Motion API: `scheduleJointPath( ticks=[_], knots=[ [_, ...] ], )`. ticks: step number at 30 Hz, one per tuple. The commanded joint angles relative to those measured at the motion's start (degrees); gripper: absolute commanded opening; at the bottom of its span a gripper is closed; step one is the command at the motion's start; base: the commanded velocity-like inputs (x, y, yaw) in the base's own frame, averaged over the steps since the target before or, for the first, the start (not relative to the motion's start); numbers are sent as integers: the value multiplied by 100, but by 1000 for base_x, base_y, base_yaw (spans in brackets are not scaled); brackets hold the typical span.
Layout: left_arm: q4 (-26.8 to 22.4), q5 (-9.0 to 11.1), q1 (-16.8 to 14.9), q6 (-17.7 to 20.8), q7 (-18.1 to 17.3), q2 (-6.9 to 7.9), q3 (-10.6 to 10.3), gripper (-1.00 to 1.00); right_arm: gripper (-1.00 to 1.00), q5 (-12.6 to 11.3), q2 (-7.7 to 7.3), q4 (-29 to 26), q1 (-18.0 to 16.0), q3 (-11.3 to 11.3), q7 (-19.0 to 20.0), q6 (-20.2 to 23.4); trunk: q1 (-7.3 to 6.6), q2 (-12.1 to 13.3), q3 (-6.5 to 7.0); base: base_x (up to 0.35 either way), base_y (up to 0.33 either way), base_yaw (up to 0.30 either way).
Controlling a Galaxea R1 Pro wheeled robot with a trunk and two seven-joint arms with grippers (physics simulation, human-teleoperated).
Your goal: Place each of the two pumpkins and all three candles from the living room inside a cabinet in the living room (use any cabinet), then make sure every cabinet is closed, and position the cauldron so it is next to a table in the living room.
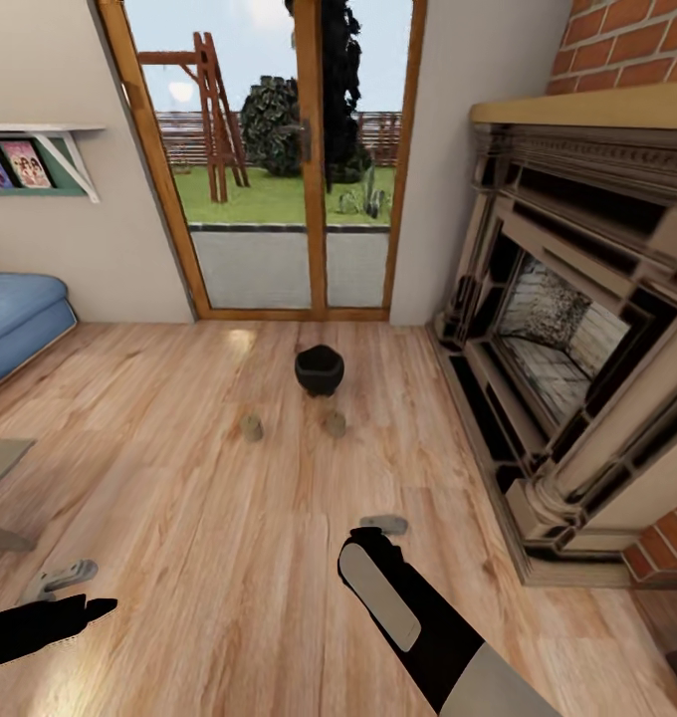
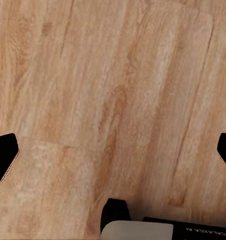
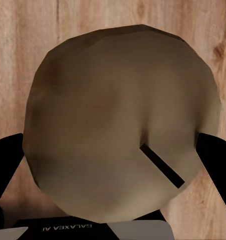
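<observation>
At the upper left of the head view a wall shelf [image 1: 40, 149] carries some framed pictures, and below it, at the left edge, I see the corner of a blue sofa [image 1: 15, 319]. In the lower left corner is my left gripper [image 1: 60, 576], low over the wooden floor [image 1: 199, 558]. In the left wrist view its black fingertips [image 2: 4, 155] stand at the two sides of the frame, far from each other, so the left gripper is wide and holds nothing; between them is only the floor.

In the upper middle of the head view a glass door with a wooden frame [image 1: 309, 159] shows a garden outside. Below it, near the middle of the frame, the cauldron [image 1: 320, 369] stands on the floor, black and upright. Just below it are two small candles, one at the left [image 1: 251, 428] and one at the right [image 1: 335, 424], apart from each other and from the cauldron.

In the lower middle, my right gripper [image 1: 383, 525] is at the end of my black and white arm. In the right wrist view the third candle [image 3: 120, 125] sits between the two fingers, its round top with a dark wick towards the camera, so the right gripper is closed around it.

The right side of the head view shows a fireplace [image 1: 567, 329] with red bricks above.
</observation>
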Motion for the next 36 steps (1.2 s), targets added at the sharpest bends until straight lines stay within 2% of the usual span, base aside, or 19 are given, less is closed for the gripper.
scheduleJointPath(
  ticks=[1, 13, 24, 36],
  knots=[
    [0, -1, 0, -3, 3, -2, -3, 100, -100, 7, 0, 0, -2, 0, 1, 2, 0, 0, 9, 330, 49, 148],
    [0, -1, 0, -6, 6, -5, -5, 100, -100, 6, 0, 0, -2, 1, 8, 2, 0, 0, 100, 330, 6, 19],
    [0, -1, 0, -6, 6, -5, -5, 100, -100, 6, 0, 0, 0, 1, 10, 2, 0, 0, 103, 331, 5, 0],
    [0, 4, 0, -6, 6, -5, -13, 100, -100, 6, 0, 8, 0, 1, 10, 2, 0, 0, 70, 326, 130, -84]
  ],
)
